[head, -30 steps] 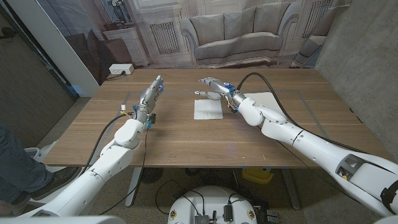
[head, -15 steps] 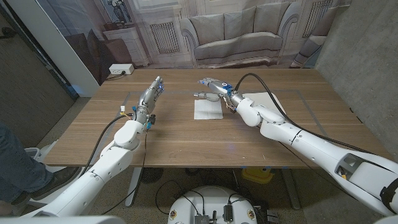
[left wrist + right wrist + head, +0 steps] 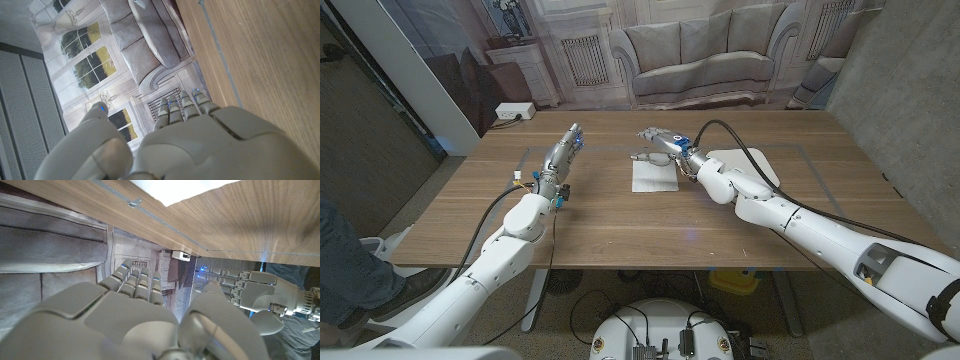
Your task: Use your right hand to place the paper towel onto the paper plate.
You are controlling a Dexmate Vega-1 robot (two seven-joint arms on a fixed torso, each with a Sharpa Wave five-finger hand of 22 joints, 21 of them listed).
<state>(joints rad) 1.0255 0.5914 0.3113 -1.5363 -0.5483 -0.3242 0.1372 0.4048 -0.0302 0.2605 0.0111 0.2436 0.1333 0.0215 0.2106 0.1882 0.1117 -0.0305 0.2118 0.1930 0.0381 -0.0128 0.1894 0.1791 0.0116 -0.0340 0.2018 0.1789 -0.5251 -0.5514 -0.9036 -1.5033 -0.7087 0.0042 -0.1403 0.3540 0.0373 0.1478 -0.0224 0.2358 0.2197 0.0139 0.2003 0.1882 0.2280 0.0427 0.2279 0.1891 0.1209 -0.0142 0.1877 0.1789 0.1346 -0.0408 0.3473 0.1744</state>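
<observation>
White paper towel (image 3: 654, 176) lies untouched on the table (image 3: 620, 225); right hand (image 3: 660, 145) has slid leftward over its far edge, fingers spread, empty. Grasp looks imminent; paper plate (image 3: 752, 163) waits just right. Left hand (image 3: 563, 152) idle, open.

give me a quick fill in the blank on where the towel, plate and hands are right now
1. The paper towel lies flat on the wooden ____, not on the plate.
2. The paper plate shows behind the robot's ____ arm.
3. The right hand hovers at the towel's far edge and holds ____.
4. The left hand is open, off to the towel's ____ in the head view.

Missing words: table; right; nothing; left
</observation>
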